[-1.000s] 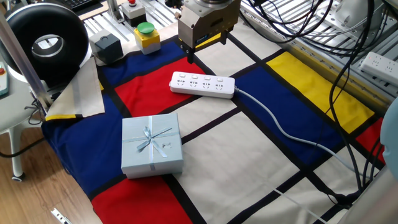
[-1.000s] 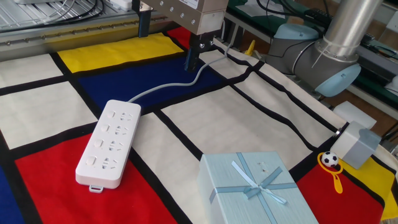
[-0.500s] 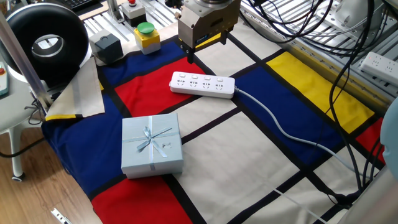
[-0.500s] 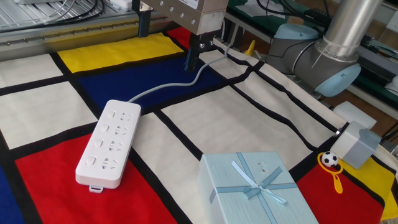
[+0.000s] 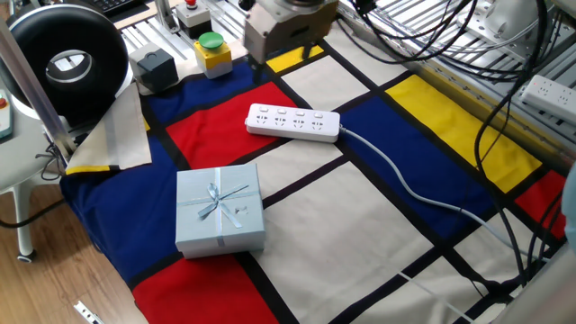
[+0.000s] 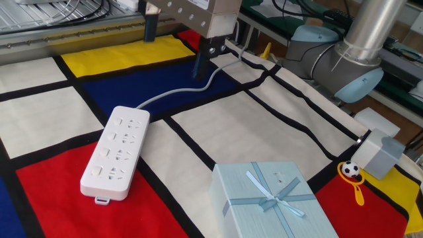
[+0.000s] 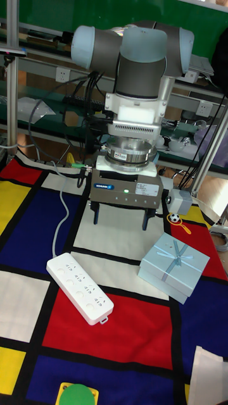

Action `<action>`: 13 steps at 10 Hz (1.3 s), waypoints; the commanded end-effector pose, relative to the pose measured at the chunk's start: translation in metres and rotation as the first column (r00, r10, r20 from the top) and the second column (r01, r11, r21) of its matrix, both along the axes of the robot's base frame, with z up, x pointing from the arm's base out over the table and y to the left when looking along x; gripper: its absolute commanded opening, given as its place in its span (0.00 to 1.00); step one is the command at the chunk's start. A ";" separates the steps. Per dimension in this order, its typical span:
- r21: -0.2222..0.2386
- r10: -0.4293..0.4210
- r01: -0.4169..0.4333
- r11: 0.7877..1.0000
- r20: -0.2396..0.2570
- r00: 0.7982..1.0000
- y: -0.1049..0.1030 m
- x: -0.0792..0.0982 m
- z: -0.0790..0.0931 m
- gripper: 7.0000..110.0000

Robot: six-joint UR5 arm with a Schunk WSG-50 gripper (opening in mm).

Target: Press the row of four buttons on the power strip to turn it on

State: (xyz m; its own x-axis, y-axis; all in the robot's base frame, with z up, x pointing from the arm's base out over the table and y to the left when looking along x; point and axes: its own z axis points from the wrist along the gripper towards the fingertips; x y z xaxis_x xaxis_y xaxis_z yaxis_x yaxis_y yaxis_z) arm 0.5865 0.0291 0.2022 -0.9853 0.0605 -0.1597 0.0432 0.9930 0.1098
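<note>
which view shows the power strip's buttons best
One fixed view: the four buttons sit unblocked along the power strip. The other fixed view shows mostly its sockets. In the tall fixed view the strip is small and angled.

Power strip (image 5: pixel 294 122): smooth white plastic, slight sheen. Tablecloth (image 5: pixel 378 207): matt woven cloth in colour blocks. Gift box (image 5: pixel 219 210): pale blue textured paper, satin ribbon.

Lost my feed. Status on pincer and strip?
Pincer open, raised, off the strip. Power strip flat on cloth, buttons untouched. Gift box nearby, not blocking.
</note>
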 end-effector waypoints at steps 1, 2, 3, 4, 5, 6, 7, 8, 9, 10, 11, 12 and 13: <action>0.058 -0.017 0.013 0.998 0.070 0.997 0.014 0.017 0.006 0.00; 0.041 0.014 -0.016 0.999 0.054 0.998 0.011 0.012 0.005 0.00; 0.015 0.070 -0.071 0.997 0.036 0.997 0.008 0.006 0.003 0.00; -0.010 0.161 -0.161 0.987 -0.014 0.987 0.004 -0.008 0.000 0.00; -0.022 0.224 -0.225 0.974 -0.038 0.974 0.002 -0.015 -0.001 0.00; -0.028 0.275 -0.278 0.960 -0.077 0.958 -0.001 -0.026 -0.003 0.00; -0.032 0.309 -0.313 0.949 -0.086 0.947 -0.001 -0.028 -0.004 0.00; -0.056 0.353 -0.359 0.932 -0.099 0.930 -0.007 -0.030 -0.005 0.00; -0.089 0.387 -0.397 0.913 -0.109 0.915 -0.015 -0.030 -0.006 0.00; -0.120 0.395 -0.408 0.905 -0.122 0.911 -0.021 -0.030 -0.008 0.00; -0.153 0.392 -0.411 0.899 -0.140 0.909 -0.028 -0.031 -0.009 0.00; -0.145 0.410 -0.428 0.892 -0.136 0.902 -0.024 -0.031 -0.011 0.00; -0.151 0.438 -0.454 0.878 -0.128 0.890 -0.024 -0.028 -0.011 0.00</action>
